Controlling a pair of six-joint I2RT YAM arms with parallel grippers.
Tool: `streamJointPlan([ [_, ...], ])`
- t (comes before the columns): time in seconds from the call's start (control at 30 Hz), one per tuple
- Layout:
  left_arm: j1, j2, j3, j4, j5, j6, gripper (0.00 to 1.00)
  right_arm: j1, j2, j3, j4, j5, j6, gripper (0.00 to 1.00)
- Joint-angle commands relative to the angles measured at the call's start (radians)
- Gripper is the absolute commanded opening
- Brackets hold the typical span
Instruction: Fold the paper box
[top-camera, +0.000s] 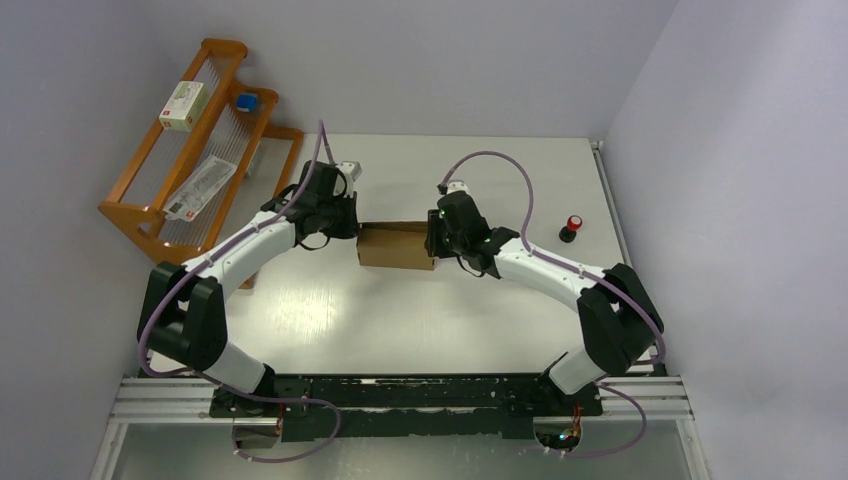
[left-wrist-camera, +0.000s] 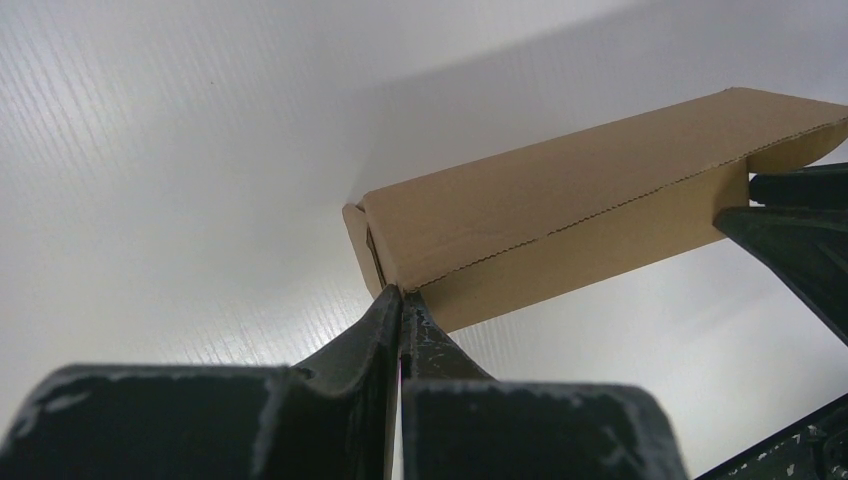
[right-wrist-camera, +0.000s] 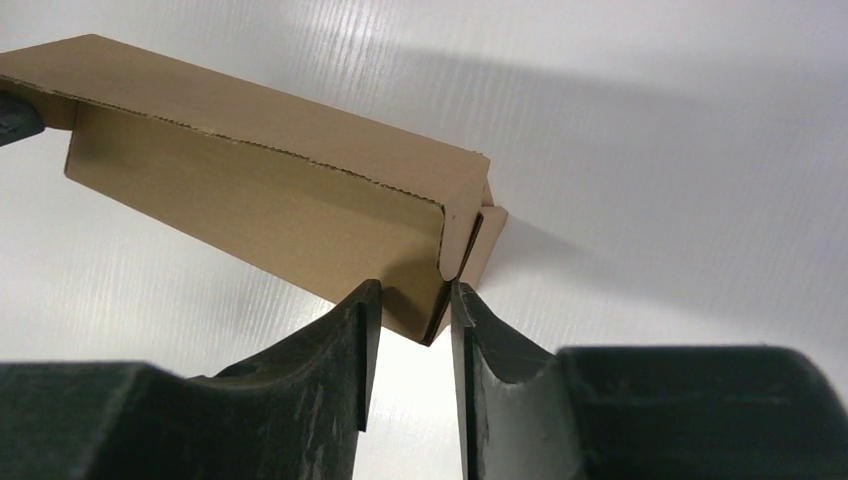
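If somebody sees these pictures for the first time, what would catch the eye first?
The brown paper box lies in the middle of the white table, with an arm at each end. The left gripper, shut, touches one end with its tips. The right gripper has its jaws apart around the top corner of the other end. An orange wooden rack stands at the far left.
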Motion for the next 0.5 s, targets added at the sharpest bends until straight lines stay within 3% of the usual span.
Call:
streamJointPlan([
  [0.0,-0.023,0.02,-0.033,-0.055,0.002,-0.017,0.05,0.01,-0.061,-0.013,0.035,-0.004,0.01,0.37],
  [0.47,-0.025,0.022,-0.025,-0.063,-0.004,-0.016,0.05,-0.004,-0.083,0.023,-0.004,0.148,-0.002,0.33],
])
